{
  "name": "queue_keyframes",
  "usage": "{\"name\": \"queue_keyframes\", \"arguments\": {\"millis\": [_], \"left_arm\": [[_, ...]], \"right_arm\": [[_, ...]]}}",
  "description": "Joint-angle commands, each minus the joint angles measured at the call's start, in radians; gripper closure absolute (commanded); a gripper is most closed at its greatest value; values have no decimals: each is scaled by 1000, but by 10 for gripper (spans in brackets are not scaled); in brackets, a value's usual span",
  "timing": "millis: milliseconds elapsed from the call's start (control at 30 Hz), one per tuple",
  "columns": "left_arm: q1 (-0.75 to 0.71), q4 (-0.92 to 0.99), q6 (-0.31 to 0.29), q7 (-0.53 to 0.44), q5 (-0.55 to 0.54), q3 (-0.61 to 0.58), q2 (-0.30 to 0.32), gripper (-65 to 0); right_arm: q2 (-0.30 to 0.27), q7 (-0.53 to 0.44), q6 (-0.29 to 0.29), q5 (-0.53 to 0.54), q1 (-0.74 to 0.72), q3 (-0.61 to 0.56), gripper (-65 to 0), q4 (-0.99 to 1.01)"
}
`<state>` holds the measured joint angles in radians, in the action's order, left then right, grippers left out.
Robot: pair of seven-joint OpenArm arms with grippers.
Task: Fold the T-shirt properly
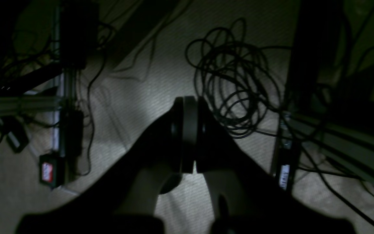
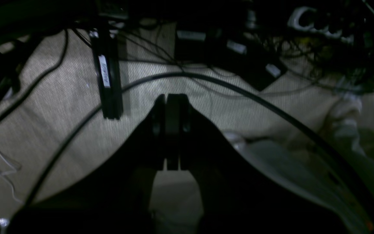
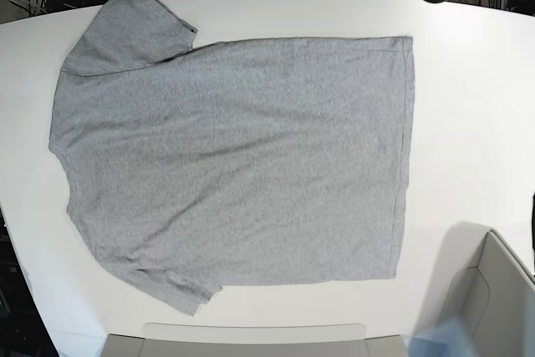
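The T-shirt (image 3: 234, 165) lies spread flat, plain side up, on the white bench (image 3: 468, 106). Both arms hang beyond the bench edge, pointing at the carpeted floor (image 1: 131, 97). Left end effector (image 1: 188, 135) and right end effector (image 2: 170, 130): jaws together, empty.

Both pincers (image 1: 187, 130) (image 2: 170, 126) — black, curved fingers with flat dark pads.

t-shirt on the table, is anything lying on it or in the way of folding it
Nothing visible lies on the T-shirt; it is spread flat on the table. Neither gripper is over the table in the base view; both wrist views show shut jaws over floor and cables, away from the shirt.
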<state>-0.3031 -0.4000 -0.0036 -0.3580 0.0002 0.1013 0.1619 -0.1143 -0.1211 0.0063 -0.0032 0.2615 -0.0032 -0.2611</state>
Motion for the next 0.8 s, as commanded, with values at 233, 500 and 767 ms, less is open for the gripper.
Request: {"name": "queue_keyframes", "arguments": {"millis": [233, 500, 767], "left_arm": [[-98, -150, 6, -13, 1, 4, 8, 0], [-198, -267, 6, -11, -1, 4, 5, -1], [-291, -391, 6, -11, -1, 4, 5, -2]], "right_arm": [[-22, -1, 2, 1, 129, -1, -3, -165], [-71, -1, 2, 2, 236, -1, -3, -301], [-103, -1, 2, 9, 350, -1, -3, -449]]}}
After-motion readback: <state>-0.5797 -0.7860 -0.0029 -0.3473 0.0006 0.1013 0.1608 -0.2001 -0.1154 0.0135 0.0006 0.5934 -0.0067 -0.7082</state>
